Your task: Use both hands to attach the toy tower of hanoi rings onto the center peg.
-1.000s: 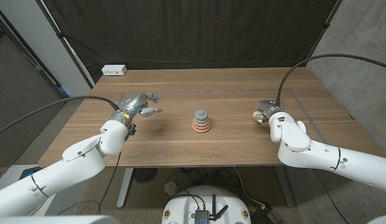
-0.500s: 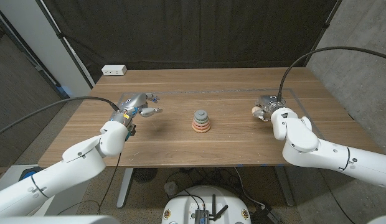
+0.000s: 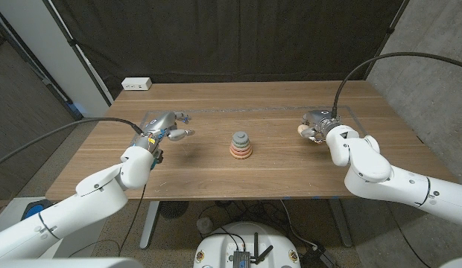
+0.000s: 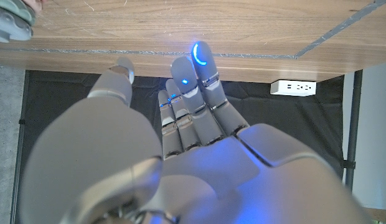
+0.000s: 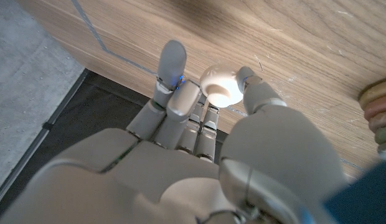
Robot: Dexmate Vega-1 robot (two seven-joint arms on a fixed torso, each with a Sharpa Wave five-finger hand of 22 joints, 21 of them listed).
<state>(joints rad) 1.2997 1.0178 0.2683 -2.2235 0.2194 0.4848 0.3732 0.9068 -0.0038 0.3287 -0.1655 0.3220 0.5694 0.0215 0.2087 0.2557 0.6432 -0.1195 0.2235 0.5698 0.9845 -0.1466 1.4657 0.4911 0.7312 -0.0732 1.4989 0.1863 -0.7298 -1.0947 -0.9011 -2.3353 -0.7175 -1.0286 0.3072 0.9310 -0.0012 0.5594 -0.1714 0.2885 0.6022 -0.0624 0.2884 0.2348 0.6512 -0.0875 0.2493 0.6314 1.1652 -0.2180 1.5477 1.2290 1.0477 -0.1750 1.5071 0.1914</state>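
At tabletop centre, the ring stack (image 3: pixel 241 145) sits on its peg: wide pinkish/orange rings at the bottom, a green one above, grey rings on top. It stands upright, well apart from both arms. An edge of it also shows in the right wrist view (image 5: pixel 377 119) and a grey corner of it in the left wrist view (image 4: pixel 11 23).

Right robot hand (image 3: pixel 316 126) is over the right side of the tabletop (image 3: pixel 216 175), level with the stack. It holds a small white ring (image 5: pixel 220 86): the right wrist view shows it pinched between the thumb and a finger, other fingers (image 5: pixel 173 65) reaching past it. In the head view the ring is only a pale dot at the fingertips (image 3: pixel 302 129), too small to read there. Whether the ring touches the wood I can't tell.

Left robot hand (image 3: pixel 165 126) is over the left side of the tabletop, near a taped line on the wood. Nothing in it. In the left wrist view (image 4: pixel 180 143) the fingers (image 4: pixel 202 71) are extended and lying close together, thumb set apart, blue lights on the fingertips. So: unloaded, fingers out.

White power strip (image 3: pixel 136 84) sits at the far left corner of the tabletop, also seen in the left wrist view (image 4: pixel 294 86). Black curtain (image 3: pixel 231 37) hangs behind the table.
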